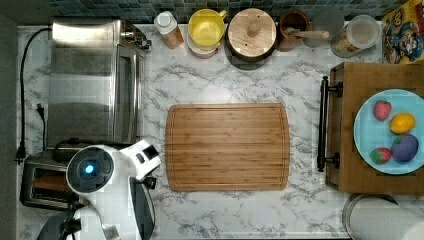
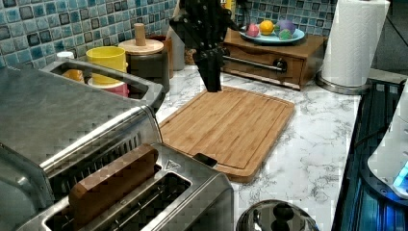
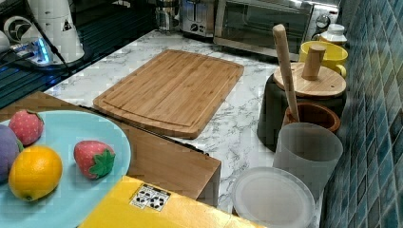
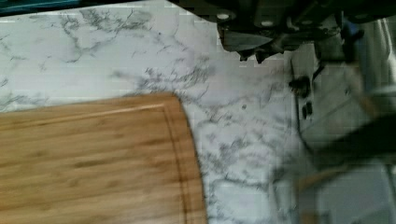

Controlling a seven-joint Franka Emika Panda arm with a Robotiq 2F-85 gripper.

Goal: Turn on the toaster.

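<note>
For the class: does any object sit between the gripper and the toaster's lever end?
Nothing visible does. In the left view the gripper hangs high up by the cutting board's toaster-side end, and only board and bare counter separate it from the toaster.

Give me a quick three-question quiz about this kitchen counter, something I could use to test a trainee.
1. Multiple choice: what sits in one slot of the toaster? A) a slice of bread B) a lemon C) a wooden spoon
2. True or false: the claw is pressing the toaster's black lever.
3. Fill in: the blue plate holds ___ strawberries.

Key: 1 A. 2 False; in the left view the claw hangs high up near the toaster-side corner of the cutting board, apart from the toaster. 3 Two.
</note>
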